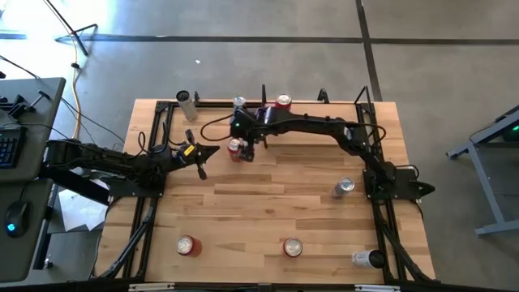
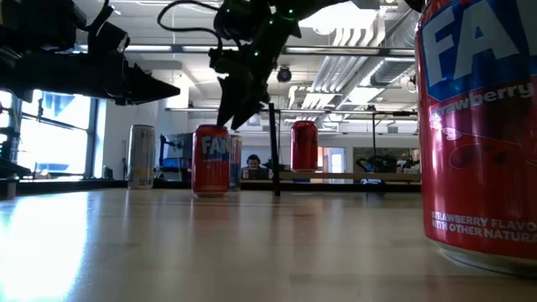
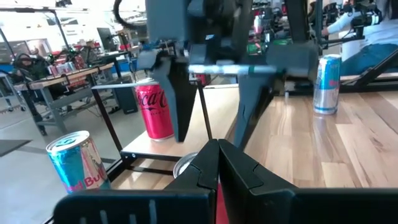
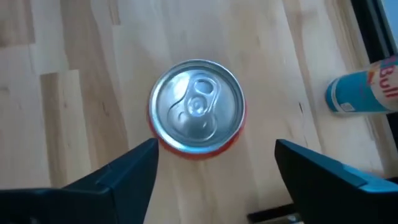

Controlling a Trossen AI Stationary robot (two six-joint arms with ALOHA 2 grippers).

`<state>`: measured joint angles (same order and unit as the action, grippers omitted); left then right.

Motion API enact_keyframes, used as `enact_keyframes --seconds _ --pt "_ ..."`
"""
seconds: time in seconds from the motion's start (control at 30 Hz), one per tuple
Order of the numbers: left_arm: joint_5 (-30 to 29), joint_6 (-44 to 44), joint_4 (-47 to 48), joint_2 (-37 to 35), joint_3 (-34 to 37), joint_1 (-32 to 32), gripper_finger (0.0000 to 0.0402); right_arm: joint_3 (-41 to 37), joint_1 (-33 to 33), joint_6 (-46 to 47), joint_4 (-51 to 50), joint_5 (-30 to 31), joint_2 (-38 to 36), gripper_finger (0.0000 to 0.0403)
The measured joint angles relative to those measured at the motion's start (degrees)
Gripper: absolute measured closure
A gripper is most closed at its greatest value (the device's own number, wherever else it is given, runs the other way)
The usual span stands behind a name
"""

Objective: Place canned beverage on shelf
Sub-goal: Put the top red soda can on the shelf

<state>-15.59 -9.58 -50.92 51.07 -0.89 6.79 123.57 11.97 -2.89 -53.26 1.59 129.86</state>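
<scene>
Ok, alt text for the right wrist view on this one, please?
Looking straight down on a red can standing upright on the pale wood tabletop, silver top and pull tab facing the camera, with the right gripper open just above it. A blue Red Bull can shows at the edge.

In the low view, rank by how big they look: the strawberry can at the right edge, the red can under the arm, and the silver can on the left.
1. Strawberry can, largest, but only because it is nearest the camera.
2. Red can, a bit bigger than the silver can.
3. Silver can, smallest.
</scene>
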Motion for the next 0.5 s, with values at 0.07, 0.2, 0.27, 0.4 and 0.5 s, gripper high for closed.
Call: enact_keyframes --seconds 0.07,0.2,0.27,0.4,0.5 --pt "0.0 0.0 0.1 0.0 0.0 0.0 0.0401 0.0 0.0 -0.1 1.4 -0.1 0.7 0.0090" --pt "0.0 0.0 0.1 0.0 0.0 0.0 0.0401 0.0 0.0 -1.0 3.8 -0.1 1.3 0.0089" --pt "0.0 -0.1 0.1 0.0 0.0 0.0 0.0401 0.0 0.0 -1.5 4.7 -0.3 1.4 0.0089" --pt "0.0 -0.1 0.1 0.0 0.0 0.0 0.0401 0.0 0.0 -1.9 6.4 -1.9 1.6 0.0089" --pt "0.0 -0.1 0.1 0.0 0.0 0.0 0.0401 0.0 0.1 -2.0 7.8 -1.9 2.1 0.0089"
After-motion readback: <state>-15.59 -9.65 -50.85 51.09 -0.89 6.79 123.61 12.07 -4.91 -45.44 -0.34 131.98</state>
